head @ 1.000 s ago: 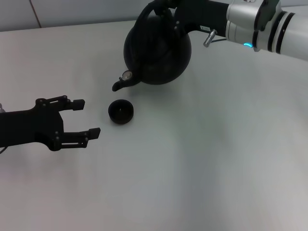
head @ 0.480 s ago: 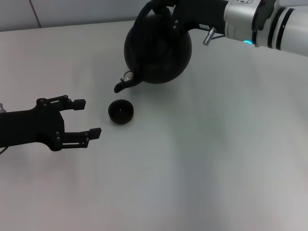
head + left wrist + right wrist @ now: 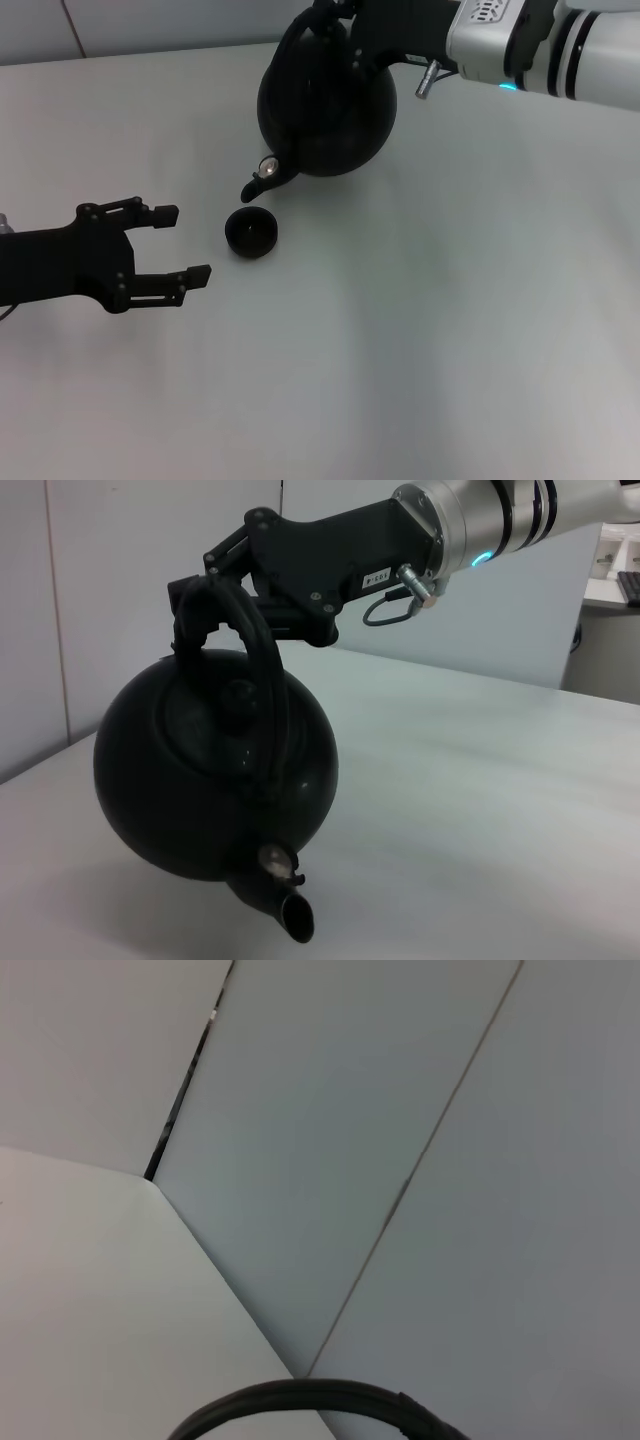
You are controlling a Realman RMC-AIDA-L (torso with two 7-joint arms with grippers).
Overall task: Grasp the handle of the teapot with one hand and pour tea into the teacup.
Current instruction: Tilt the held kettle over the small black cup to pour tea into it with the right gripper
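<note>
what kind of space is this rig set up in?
Likely a lab or test room, not a home: a bare white table, plain pale wall panels behind it, and only a teapot and a teacup laid out as props.

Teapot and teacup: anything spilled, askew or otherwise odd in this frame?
Nothing stands out. The right gripper holds the teapot by its handle, tipped with the spout just above the teacup. That tilt fits pouring. No liquid shows on the table. The left gripper waits open beside the cup.
</note>
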